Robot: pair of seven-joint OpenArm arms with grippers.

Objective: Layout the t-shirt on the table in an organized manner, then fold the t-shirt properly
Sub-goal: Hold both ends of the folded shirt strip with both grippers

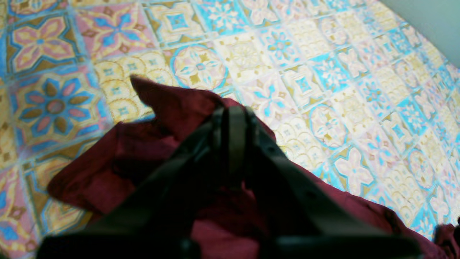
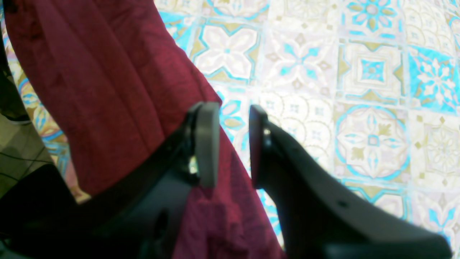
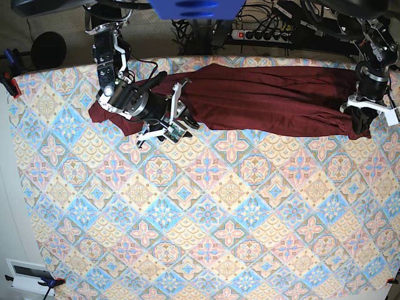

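The right gripper [image 2: 233, 144] has its fingers [image 2: 207, 144] half apart and holds nothing; the hem edge of the t-shirt [image 2: 107, 90] runs between them and under the near finger. I would bring this edge deeper between the fingers before closing. The left gripper [image 1: 233, 136] has its fingers pressed tight on a bunched corner of the shirt. Beyond them, the shirt lies as a long band on the far tabletop [image 3: 206, 219], so both ends should be pulled toward the near side evenly.
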